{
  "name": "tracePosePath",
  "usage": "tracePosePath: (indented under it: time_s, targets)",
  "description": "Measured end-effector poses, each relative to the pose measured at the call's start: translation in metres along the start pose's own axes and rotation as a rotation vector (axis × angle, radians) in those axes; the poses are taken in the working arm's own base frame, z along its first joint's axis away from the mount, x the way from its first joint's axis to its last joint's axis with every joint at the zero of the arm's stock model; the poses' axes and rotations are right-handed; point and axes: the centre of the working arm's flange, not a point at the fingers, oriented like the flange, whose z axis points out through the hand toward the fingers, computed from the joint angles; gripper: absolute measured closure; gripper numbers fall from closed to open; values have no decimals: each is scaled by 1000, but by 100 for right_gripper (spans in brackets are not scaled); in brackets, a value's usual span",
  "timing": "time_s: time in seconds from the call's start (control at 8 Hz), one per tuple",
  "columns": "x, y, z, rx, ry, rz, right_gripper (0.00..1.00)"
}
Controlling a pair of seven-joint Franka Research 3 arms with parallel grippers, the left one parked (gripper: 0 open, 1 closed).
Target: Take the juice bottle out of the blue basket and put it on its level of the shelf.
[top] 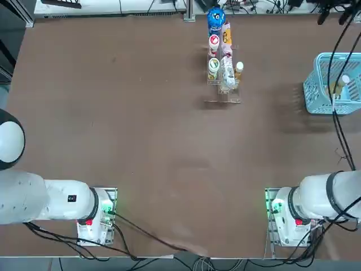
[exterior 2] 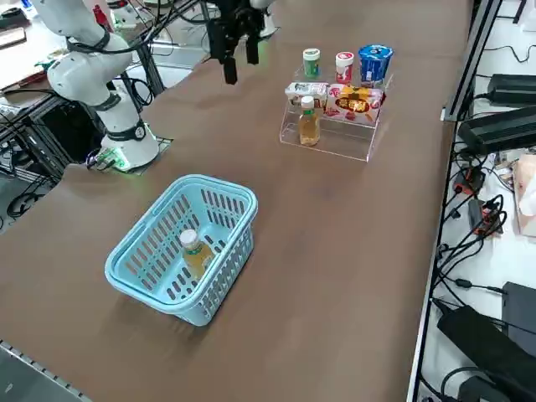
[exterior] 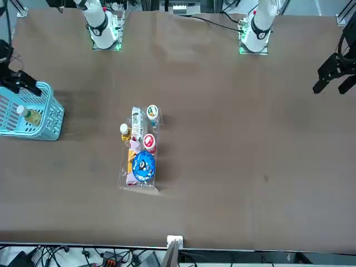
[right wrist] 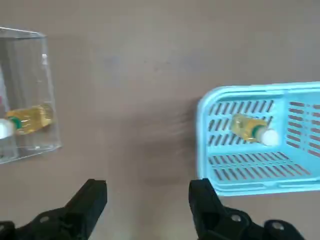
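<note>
Two bottles showed in your top view: the juice bottle (top: 339, 86) lying in the basket (top: 311, 97) under crossing cables (top: 336, 121), an oranger bottle (top: 238, 69) on the shelf (top: 227, 97). Your front view added the right gripper (exterior: 24, 85) above the basket. Your side view distinguished three upright tubs (exterior 2: 344, 67) on top. Your wrist view showed the claw spread.

The right gripper (right wrist: 148, 192) is hovering with its two black fingers spread wide, nothing between them. A juice bottle (right wrist: 254, 131) with pale yellow contents and a white cap is lying inside the blue basket (right wrist: 260, 187). Well apart from it, the clear shelf (right wrist: 37, 92) is holding an oranger bottle (right wrist: 31, 120), also white-capped.
</note>
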Motion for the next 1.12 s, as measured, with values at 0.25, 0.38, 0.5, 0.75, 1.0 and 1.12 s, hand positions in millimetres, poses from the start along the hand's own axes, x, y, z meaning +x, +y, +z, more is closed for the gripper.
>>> tracePosePath:
  time_s: [0.25, 0.38, 0.5, 0.75, 1.0, 1.12]
  targets:
    - [8, 63, 29, 1, -43, 25, 0]
    - [11, 93, 45, 8, -54, 24, 0]
    - [14, 117, 59, 13, -56, 20, 0]
    - [12, 158, 84, 16, -37, 18, 0]
    - [5, 183, 105, 16, -24, 43, 0]
    - [3, 189, 115, 15, -16, 53, 0]
